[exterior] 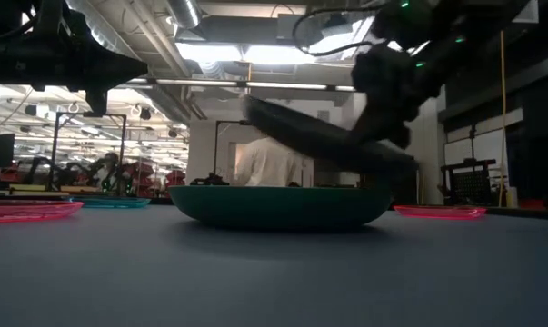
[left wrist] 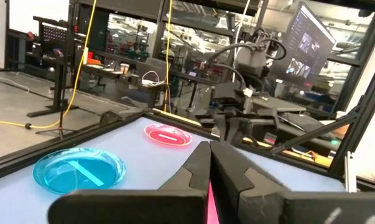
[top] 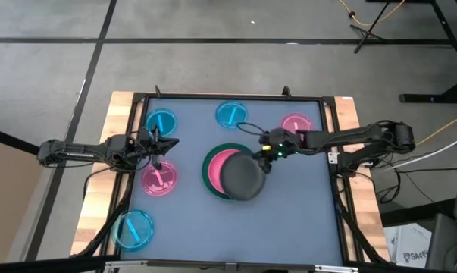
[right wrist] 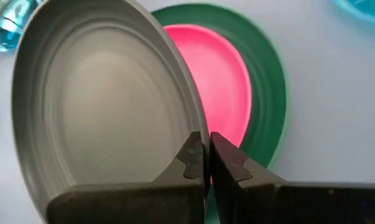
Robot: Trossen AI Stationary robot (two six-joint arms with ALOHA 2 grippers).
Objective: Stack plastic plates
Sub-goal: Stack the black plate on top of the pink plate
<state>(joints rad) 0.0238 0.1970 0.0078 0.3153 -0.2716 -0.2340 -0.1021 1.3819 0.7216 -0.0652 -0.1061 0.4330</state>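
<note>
Right hand point(top: 267, 154): clamped narrowly on the rim of the dark grey plate point(top: 245, 178), which is held tilted above the stack at the middle of the surface point(top: 289, 227). In the right wrist view, the fingers point(right wrist: 227, 165) are seen pinching the plate's edge.

Stack: hot-pink plate point(top: 226, 159) nested in the large dark green plate point(top: 211, 176), partly covered by the grey one.

Left hand point(top: 158, 144): fingers pressed together with nothing held, hovering over the left side, between a blue plate point(top: 161, 121) and a translucent pink plate point(top: 158, 179).

Other plates lying apart: blue point(top: 231, 114) and pink point(top: 297, 125) at the far edge; blue point(top: 133, 228) at the near left corner.
</note>
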